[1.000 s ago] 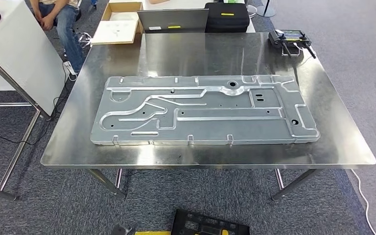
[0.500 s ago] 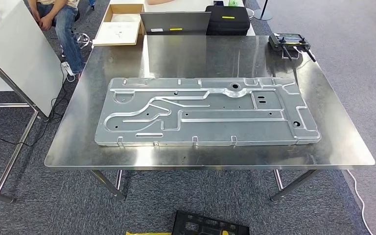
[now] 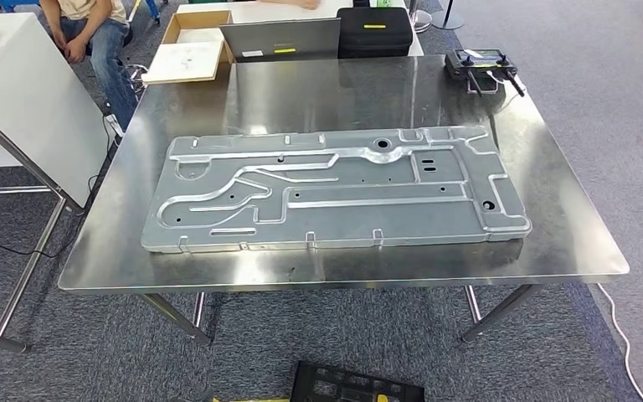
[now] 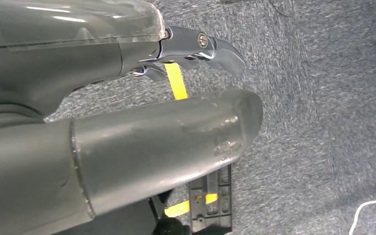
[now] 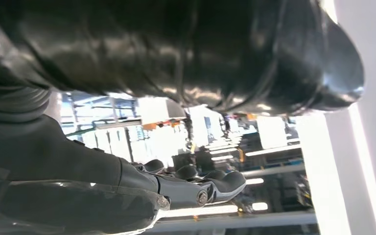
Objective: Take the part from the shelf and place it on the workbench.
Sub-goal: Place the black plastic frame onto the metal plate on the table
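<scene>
A large stamped grey metal part [image 3: 335, 188] lies flat across the middle of the shiny steel workbench [image 3: 335, 92], its long side toward me. My left hand [image 4: 127, 122] hangs over grey carpet. Its thick thumb [image 4: 186, 137] and darker fingers [image 4: 210, 46] stand apart with nothing between them. My right hand [image 5: 44, 142] has its thumb [image 5: 225, 54] and fingers [image 5: 200, 188] spread against bright lights, and it holds nothing.
A dark controller [image 3: 477, 65] sits on the bench's far right corner. Behind the bench are a laptop [image 3: 280, 38], a black case [image 3: 374, 32] and a cardboard box [image 3: 188, 42]. A person [image 3: 92, 33] sits by a white table [image 3: 25, 92]. A black tray [image 3: 352, 387] lies on the floor.
The whole picture has shifted: the bench and part now sit further left in view, so the camera moved. The part has not moved on the bench.
</scene>
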